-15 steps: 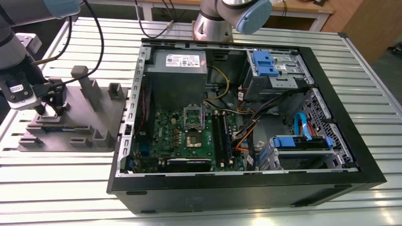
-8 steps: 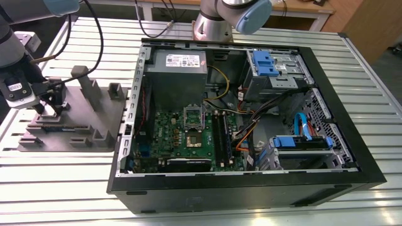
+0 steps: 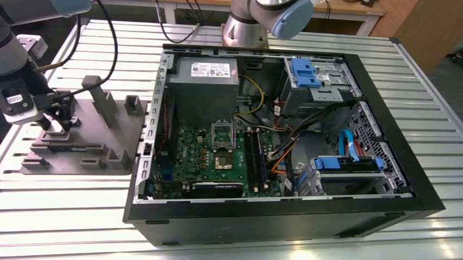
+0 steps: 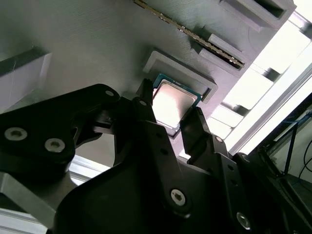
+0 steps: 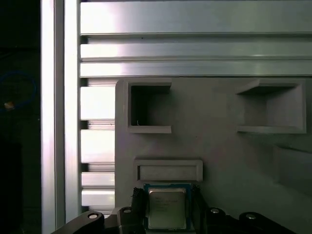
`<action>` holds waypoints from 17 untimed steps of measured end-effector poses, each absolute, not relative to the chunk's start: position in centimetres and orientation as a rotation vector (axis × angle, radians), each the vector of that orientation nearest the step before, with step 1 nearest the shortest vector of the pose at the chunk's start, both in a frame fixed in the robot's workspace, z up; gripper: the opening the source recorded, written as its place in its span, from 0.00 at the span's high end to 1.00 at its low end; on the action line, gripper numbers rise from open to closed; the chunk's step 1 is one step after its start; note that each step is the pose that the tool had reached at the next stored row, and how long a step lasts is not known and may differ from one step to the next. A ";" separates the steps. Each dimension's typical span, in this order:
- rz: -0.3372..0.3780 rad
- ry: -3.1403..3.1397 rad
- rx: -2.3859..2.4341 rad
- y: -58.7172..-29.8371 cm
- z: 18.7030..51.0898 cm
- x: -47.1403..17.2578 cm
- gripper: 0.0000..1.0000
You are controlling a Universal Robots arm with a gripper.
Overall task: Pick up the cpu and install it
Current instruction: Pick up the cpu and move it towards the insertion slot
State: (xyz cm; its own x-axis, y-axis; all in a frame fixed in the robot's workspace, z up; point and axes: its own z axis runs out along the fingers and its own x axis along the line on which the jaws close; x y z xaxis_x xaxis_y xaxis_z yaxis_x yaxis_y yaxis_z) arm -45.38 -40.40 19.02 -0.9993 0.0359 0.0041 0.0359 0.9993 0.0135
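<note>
At the exterior view's left, our gripper (image 3: 64,125) pinches the cpu (image 5: 167,209) seated in the tray (image 3: 97,130); pickup is in hand, we judge, calling for a straight lift.

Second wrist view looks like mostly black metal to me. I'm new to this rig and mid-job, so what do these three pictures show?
The exterior view comes from a camera off the arm and looks over a slatted metal table. On the table stand an open computer case with a green motherboard inside and, on the exterior view's left, a grey parts tray. The arm's gripper is down over that tray.

The two wrist views come from cameras riding on the arm, close to the work. The black metal you see is the gripper itself. The small shiny square in both wrist views is the cpu, lying on the tray with the gripper right at it. The gripper is holding it. The cpu is not in the case yet.
</note>
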 end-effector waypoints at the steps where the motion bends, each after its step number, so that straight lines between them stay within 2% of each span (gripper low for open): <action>1: -0.021 -3.137 -0.063 -40.4 19.0 -45.4 0.53; 17: -0.018 -3.137 -0.063 -40.4 19.8 -45.4 0.53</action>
